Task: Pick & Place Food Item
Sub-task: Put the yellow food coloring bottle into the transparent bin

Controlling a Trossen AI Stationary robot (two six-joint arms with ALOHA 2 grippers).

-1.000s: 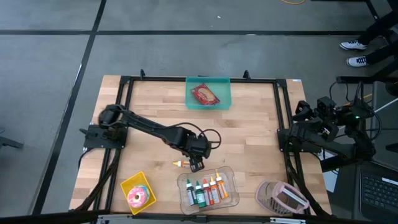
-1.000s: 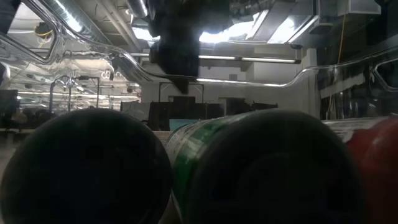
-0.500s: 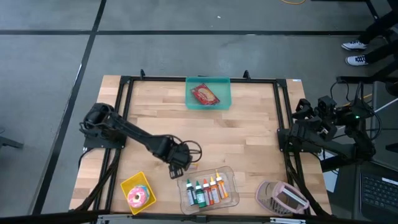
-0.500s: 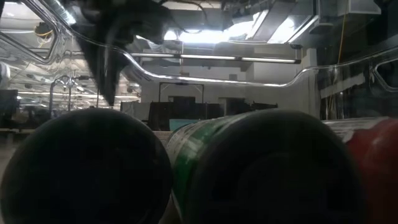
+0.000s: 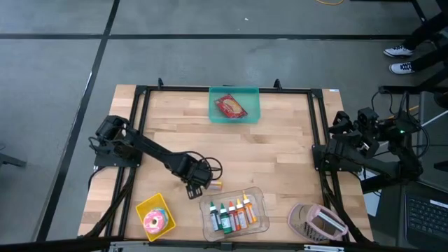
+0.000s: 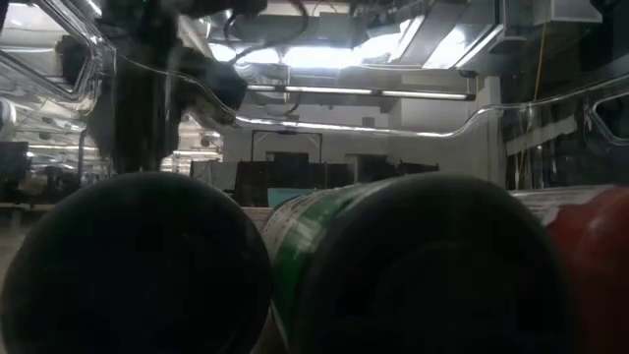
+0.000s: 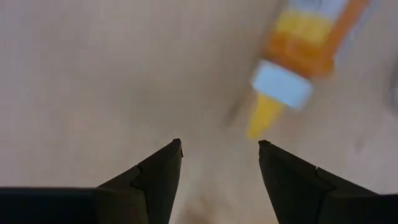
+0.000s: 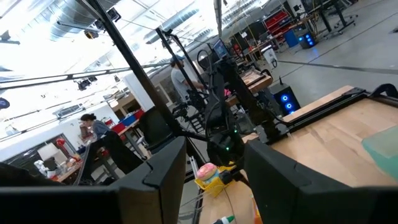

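- Table (image 5: 280, 150): pale wood planks inside a black frame, seen from above.
- Left gripper (image 5: 195, 187): low over the table's near-centre, just beside the clear tray; jaws apart with nothing between them, bare wood showing in the gap in the left wrist view (image 7: 217, 152).
- Orange bottle (image 5: 215, 185): lying on the wood just beside the left gripper, on the side toward the right arm, and at the far edge of the clear tray; in the left wrist view (image 7: 292, 68) blurred, white collar and yellow nozzle pointing toward the fingers, off to one side of the gap and apart from both fingertips.
- Clear tray (image 5: 260, 222): at the near edge, holding a row of small bottles (image 5: 229, 213) with green and orange bodies.
- Yellow bin (image 5: 143, 208): left of the clear tray, holding a pink-iced doughnut (image 5: 155, 222).
- Teal bin (image 5: 235, 117): at the far edge, centre, holding a red packet (image 5: 230, 106).
- Pink object (image 5: 316, 222): at the near right corner; kind not clear.
- Right gripper (image 8: 214, 165): parked off the right side of the table, raised; jaws apart, empty, the far-off yellow bin and part of the table visible between them.
- Low view: filled by dark rounded shapes close to the lens, one with a green label (image 6: 305, 231); blurred dark arm (image 6: 147, 88) above at left.
- Room in the right wrist view: people at benches (image 8: 93, 127).
- Floor at far right of the high view: a person's shoes (image 5: 400, 59).
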